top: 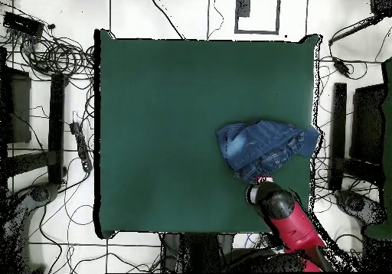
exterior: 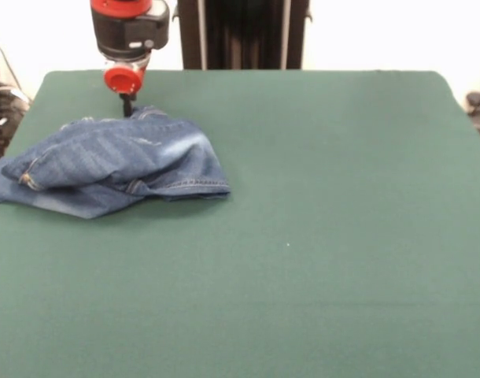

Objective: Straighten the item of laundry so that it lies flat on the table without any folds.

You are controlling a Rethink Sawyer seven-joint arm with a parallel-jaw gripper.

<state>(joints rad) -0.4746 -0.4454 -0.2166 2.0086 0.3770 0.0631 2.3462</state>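
The blue denim jeans point(exterior: 122, 161) lie bunched and folded in a heap on the green table point(exterior: 319, 252), near its far left part in the front view. A hemmed edge with orange stitching faces the table's middle. In the overhead view the jeans point(top: 264, 148) sit near the table's point(top: 161, 118) right edge, close to the robot's side. My gripper point(exterior: 128, 102) hangs straight down at the far edge of the heap, low and at or just above the cloth. It also shows in the overhead view point(top: 256, 184) just below the heap. It is open and holds no cloth.
The robot's pedestal point(exterior: 244, 35) stands behind the table's far edge. Part of the jeans reaches the table's left edge in the front view. Cables point(top: 53, 57) and dark equipment point(top: 367, 125) lie on the floor around the table.
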